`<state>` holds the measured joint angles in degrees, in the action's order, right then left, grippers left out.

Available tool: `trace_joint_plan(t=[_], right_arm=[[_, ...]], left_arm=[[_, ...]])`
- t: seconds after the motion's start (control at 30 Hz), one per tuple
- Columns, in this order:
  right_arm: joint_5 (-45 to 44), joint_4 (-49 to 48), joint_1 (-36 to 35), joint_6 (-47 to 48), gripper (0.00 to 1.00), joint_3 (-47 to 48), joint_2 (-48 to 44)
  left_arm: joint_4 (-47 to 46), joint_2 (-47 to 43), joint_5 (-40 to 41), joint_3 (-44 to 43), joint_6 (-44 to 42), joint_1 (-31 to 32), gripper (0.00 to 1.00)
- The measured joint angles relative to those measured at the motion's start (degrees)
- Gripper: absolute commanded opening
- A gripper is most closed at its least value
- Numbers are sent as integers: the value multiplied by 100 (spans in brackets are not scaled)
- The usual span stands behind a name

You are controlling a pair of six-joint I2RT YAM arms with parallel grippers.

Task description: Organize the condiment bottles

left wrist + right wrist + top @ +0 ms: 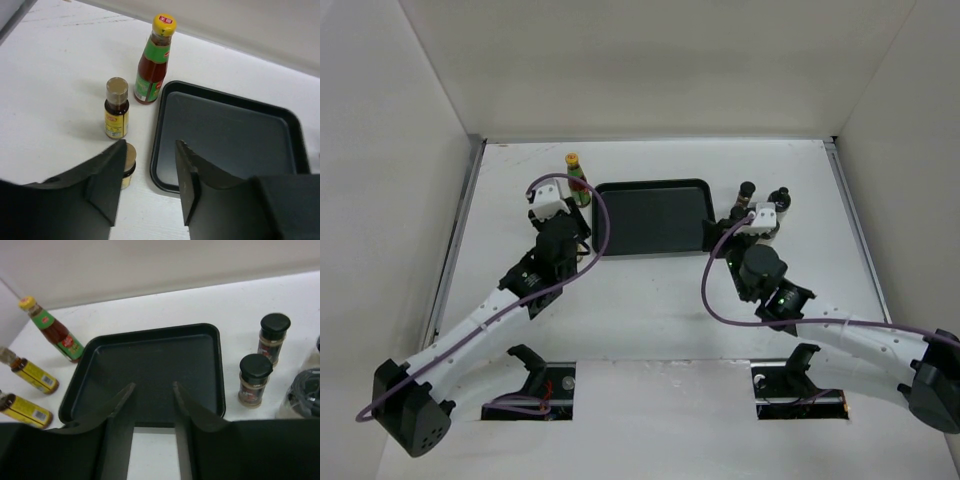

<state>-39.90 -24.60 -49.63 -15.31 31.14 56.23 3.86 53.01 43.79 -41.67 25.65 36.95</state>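
A flat black tray [655,215] lies mid-table with nothing in it. To its left stand a green-and-red yellow-capped bottle [154,62], an amber yellow-labelled bottle [116,110], and a second amber one [129,162] half hidden behind my left finger. My left gripper [150,147] hovers open over the tray's near left corner, jaws empty. To the tray's right stand two dark-capped brown bottles [272,337] [254,380]. My right gripper [153,386] is open over the tray's [150,332] right edge, holding nothing.
White walls close in the table on three sides. A purple cable loops off each wrist. In the right wrist view a dark-lidded jar stands at the lower right, beside the bottles there.
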Motion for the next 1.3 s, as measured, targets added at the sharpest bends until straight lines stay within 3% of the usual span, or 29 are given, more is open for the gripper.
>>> trace_joint_plan(t=[0.03,0.1,0.2,0.33,0.57,0.83,0.97,1.1,1.3], right_arm=[[83,24,0,0,69,11,0],[234,63,-2,-24,80,20,0],[455,144,-9,-39,87,35,15],[634,234,-13,-63,89,103,125],[741,249,-28,-81,90,142,341],[758,267,-28,-96,90,164,382],[758,271,-28,-96,90,184,389],[761,273,-28,-96,90,184,420],[761,275,-28,-101,90,184,413]], left_arm=[[-7,79,4,0,-28,-17,50],[-24,278,31,0,-72,-24,58],[-24,514,160,11,-98,-24,66],[-120,553,400,160,-122,-35,66],[-297,752,597,389,-120,-109,56],[-662,1558,551,433,-125,-304,46],[-831,1797,527,433,-129,-396,31],[-914,1838,481,433,-133,-442,19],[-721,1274,474,474,-175,-302,17]])
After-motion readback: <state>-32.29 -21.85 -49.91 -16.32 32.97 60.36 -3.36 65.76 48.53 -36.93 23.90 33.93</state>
